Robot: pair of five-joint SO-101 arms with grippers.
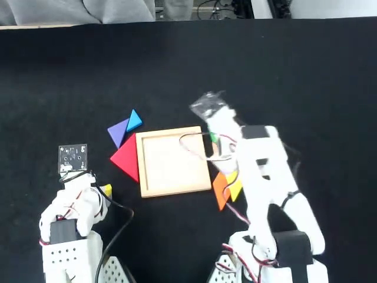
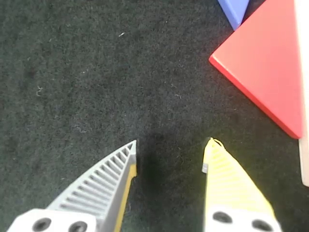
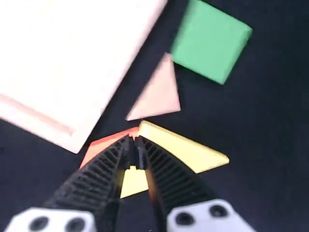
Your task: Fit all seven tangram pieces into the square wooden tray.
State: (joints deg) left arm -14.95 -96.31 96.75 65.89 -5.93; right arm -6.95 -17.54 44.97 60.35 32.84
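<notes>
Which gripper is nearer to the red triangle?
Left. The left gripper is open, near the red triangle; the right gripper is shut over the orange piece and yellow piece, across the tray.

Not much else here: black cloth table cover point(image 1: 294, 71), bunched grey fabric point(image 1: 112, 9) and dark cables point(image 1: 215, 7) along the far edge.

The left arm point(image 1: 73, 206) sits folded back with the left gripper point(image 2: 169, 150) partly open, while the right arm point(image 1: 262, 171) stretches forward, the right gripper point(image 3: 134, 145) pinched together (tips touching).
</notes>
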